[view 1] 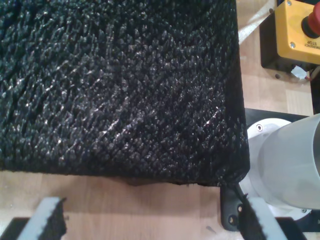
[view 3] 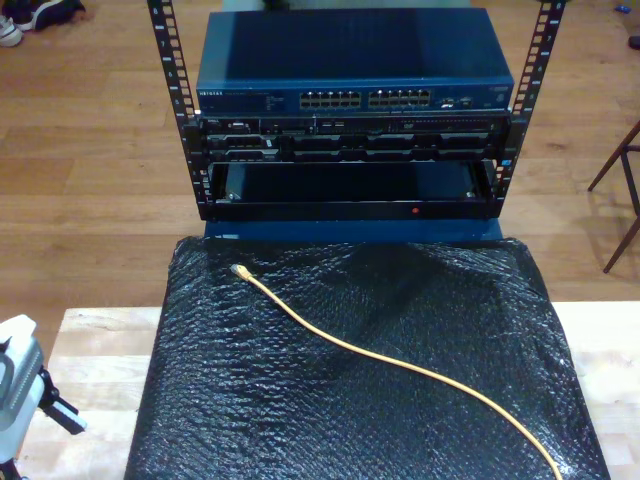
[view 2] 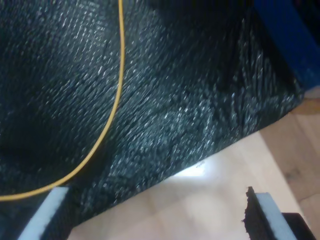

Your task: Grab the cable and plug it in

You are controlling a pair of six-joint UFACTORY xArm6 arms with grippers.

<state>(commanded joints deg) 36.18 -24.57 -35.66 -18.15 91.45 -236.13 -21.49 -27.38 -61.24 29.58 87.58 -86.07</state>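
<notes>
The cable [view 3: 400, 365] is thin and yellow. It lies loose across the black mat [view 3: 300, 420], from its clear plug [view 3: 238, 270] near the mat's far edge to the exterior view's lower right. In the second wrist view the cable [view 2: 117, 95] curves over the mat [view 2: 190, 100] and passes close to one fingertip [view 2: 47, 212]. My second gripper [view 2: 155, 215] is open and empty above the mat's edge. My first gripper [view 1: 155, 222] is open and empty over bare wood beside the mat [view 1: 120, 85].
A rack behind the mat carries a blue network switch [view 3: 350, 60] with rows of ports [view 3: 365, 100]. A white arm [view 3: 15, 375] stands at the exterior view's lower left. A yellow emergency-stop box [view 1: 300, 30] and a white robot base [view 1: 285, 165] sit on the wooden table [view 1: 130, 205].
</notes>
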